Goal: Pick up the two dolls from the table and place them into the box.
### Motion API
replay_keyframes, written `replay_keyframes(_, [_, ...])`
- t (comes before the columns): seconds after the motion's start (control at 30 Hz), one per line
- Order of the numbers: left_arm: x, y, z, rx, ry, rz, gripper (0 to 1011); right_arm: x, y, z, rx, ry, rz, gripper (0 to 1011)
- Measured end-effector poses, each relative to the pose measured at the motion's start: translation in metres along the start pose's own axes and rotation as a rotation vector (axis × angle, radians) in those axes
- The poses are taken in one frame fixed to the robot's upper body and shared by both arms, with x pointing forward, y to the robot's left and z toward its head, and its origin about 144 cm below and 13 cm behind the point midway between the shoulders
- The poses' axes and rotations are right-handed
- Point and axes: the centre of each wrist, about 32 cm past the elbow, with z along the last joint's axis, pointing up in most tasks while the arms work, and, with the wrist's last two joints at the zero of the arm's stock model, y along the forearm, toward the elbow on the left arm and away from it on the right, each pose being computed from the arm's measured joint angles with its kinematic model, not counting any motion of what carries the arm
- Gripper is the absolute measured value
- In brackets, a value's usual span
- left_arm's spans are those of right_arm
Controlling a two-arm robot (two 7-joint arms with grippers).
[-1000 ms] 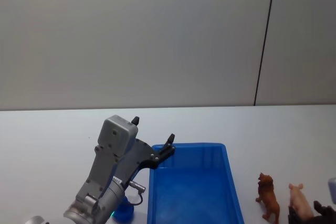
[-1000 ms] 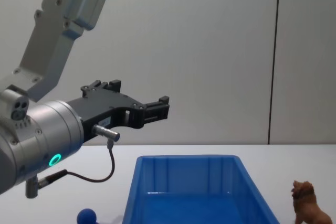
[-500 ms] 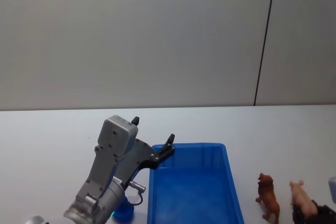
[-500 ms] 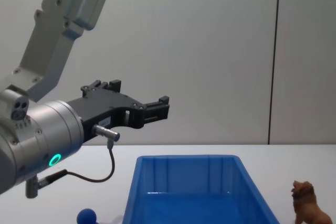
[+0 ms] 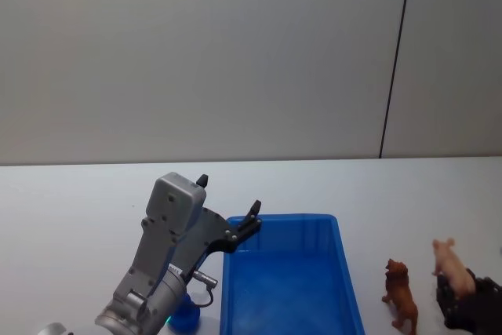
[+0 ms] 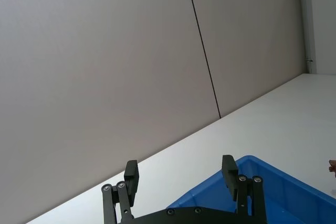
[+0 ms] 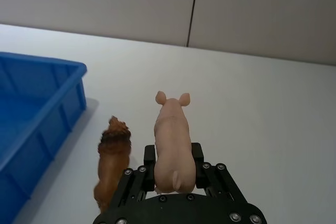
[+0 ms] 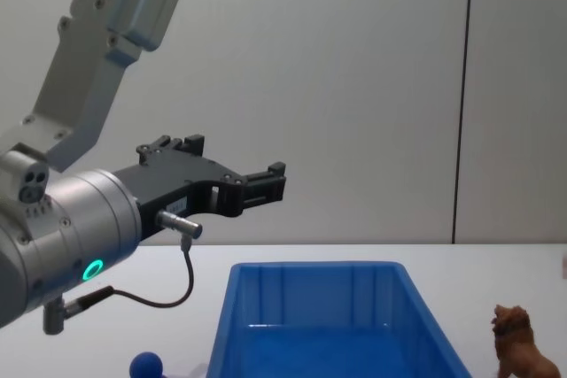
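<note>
Lower right of head view: right gripper (image 7: 173, 157), jaws clamped on pink pig (image 7: 170, 135), seemingly clear of worktop (image 5: 78, 209) for carrying; brown dog (image 5: 401, 294) standing right of blue box (image 5: 282, 216); blue-topped toy (image 5: 185, 315) lower left; left gripper (image 6: 180, 174), jaws spread, idle by box's upper-left corner

— Where are the dolls?
— The brown dog (image 5: 401, 296) stands upright on the white table (image 5: 78, 194), just right of the open blue box (image 5: 286, 221). The pink pig (image 7: 170, 124) is clamped in the right gripper (image 7: 173, 153).
— And the blue ball-topped toy (image 8: 146, 366)?
— Left of the box.
</note>
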Motion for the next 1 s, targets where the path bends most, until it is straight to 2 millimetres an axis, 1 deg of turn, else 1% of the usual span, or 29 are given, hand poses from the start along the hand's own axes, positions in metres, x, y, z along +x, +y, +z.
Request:
replay_keyframes(0.5, [0.0,0.0,0.0,0.0,0.0,0.0,1001,-0.006,0.007,0.019,0.082,-0.001,0.165,383])
replay_keyframes(0.77, [0.0,0.0,0.0,0.0,0.0,0.0,1001,-0.014,0.015,0.025,0.107,-0.001,0.273,383])
replay_keyframes(1.0, [0.0,0.0,0.0,0.0,0.0,0.0,1001,-0.025,0.025,0.031,0.133,0.0,0.385,383])
